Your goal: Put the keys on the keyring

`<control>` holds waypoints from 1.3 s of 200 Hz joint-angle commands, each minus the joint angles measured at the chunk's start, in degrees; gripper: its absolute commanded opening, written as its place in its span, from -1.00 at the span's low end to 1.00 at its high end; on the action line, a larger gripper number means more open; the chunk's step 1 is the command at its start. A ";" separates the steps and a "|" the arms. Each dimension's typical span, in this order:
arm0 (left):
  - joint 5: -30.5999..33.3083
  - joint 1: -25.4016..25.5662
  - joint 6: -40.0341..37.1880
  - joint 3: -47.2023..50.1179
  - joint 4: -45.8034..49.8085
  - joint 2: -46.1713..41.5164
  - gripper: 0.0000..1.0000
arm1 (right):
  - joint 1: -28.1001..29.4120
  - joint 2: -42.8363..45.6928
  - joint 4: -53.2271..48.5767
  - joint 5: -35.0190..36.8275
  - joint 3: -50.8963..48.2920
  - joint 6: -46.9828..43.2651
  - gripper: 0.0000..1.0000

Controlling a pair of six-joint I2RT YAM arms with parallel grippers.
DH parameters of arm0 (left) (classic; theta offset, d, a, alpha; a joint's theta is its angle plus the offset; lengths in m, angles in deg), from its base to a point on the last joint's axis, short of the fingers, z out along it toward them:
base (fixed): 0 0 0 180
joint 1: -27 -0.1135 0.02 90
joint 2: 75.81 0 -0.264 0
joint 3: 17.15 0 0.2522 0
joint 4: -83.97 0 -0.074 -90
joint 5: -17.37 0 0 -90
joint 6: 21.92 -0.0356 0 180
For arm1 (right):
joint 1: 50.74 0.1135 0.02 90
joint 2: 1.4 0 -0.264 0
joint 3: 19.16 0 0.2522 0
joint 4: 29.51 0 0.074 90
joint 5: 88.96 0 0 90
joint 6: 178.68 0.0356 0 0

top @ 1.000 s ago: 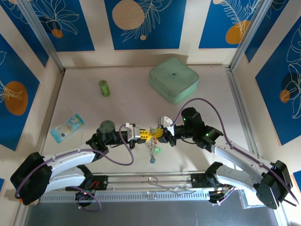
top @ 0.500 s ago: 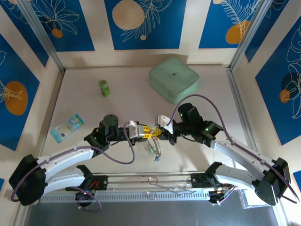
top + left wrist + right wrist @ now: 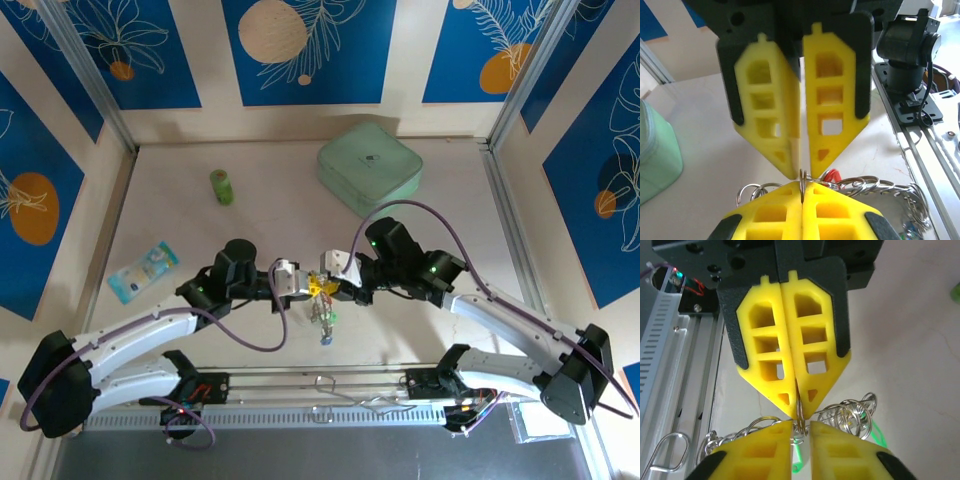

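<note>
Pale, matte tabletop (image 3: 200, 230) lies under both arms, which meet tip to tip above its near middle. There the left gripper (image 3: 802, 188) is clenched on the keyring (image 3: 875, 187), its yellow fingers (image 3: 770, 220) pressed flat together on one thin wire loop. Held so, the ring seems to hang clear of the table, probably to keep its rim steady and reachable from the other side. Facing it, the right gripper (image 3: 801, 426) has its jaws slightly parted around the same wire and grips nothing. The keyring is silvery and glinting, a chain of small overlapping loops. Below it the keys (image 3: 327, 322) dangle with green and blue plastic tags; whether all are threaded I cannot tell. The fingers are latticed plastic wedges.
</note>
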 commanded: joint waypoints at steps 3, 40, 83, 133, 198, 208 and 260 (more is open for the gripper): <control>0.86 0.38 2.29 2.84 -6.73 -2.20 -1.00 | -1.81 3.84 5.97 -4.97 -3.28 4.45 -0.46; 2.62 0.35 7.92 6.88 -16.78 -3.29 -1.00 | -2.28 5.26 8.04 -5.82 -7.08 7.31 -0.44; 3.25 0.35 10.99 8.62 -21.42 -3.38 -1.00 | -1.93 3.98 10.38 -6.70 -8.95 9.24 -0.38; 3.18 0.37 11.82 9.06 -22.67 -3.47 -1.00 | -1.31 1.93 11.86 -4.20 -9.15 9.04 -0.37; 2.20 0.38 12.62 9.06 -24.14 -3.07 -1.00 | -1.13 1.49 12.77 -4.23 -9.22 9.12 -0.74; 1.99 0.32 12.90 9.06 -24.71 -3.03 -1.00 | -1.13 1.27 12.85 -4.52 -9.31 9.21 -0.79; 0.98 0.37 13.97 9.00 -27.79 -2.51 -1.00 | -1.13 0.46 13.03 -5.91 -9.65 9.57 -0.96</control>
